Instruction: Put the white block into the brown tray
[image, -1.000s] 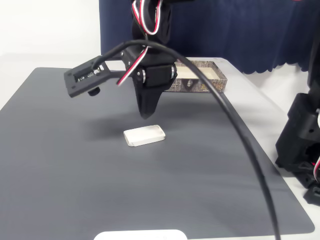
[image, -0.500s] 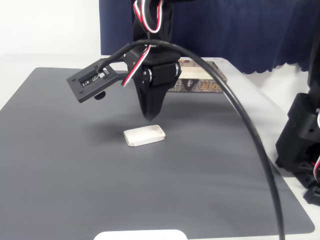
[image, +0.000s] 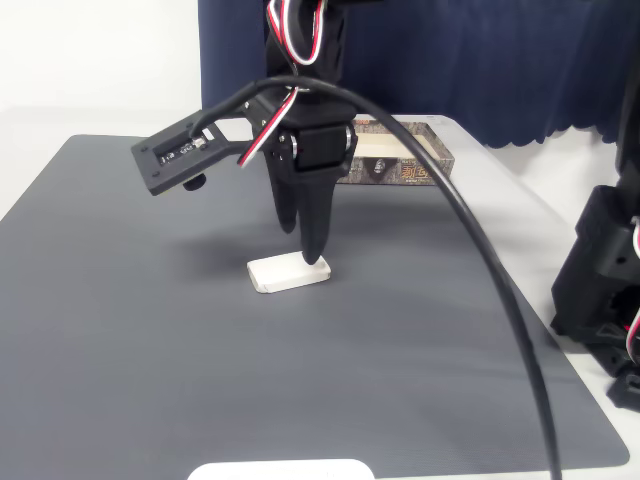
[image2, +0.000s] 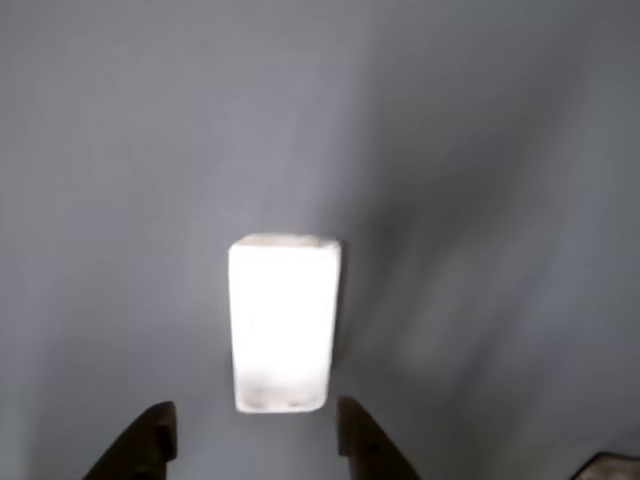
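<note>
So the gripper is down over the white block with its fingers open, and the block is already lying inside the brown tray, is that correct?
Not quite: the white block lies on the grey mat, as the fixed view shows, well in front of the brown tray. The gripper is indeed down over it, fingers open.

1 white block (image: 288, 273), 1 brown tray (image: 400, 162), 1 pincer (image: 303, 247), 1 grey mat (image: 150, 330)

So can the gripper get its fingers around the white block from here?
Probably yes. The gripper is open just above the white block, one finger on each side of its near end, and nothing else on the grey mat stands in the way.
</note>
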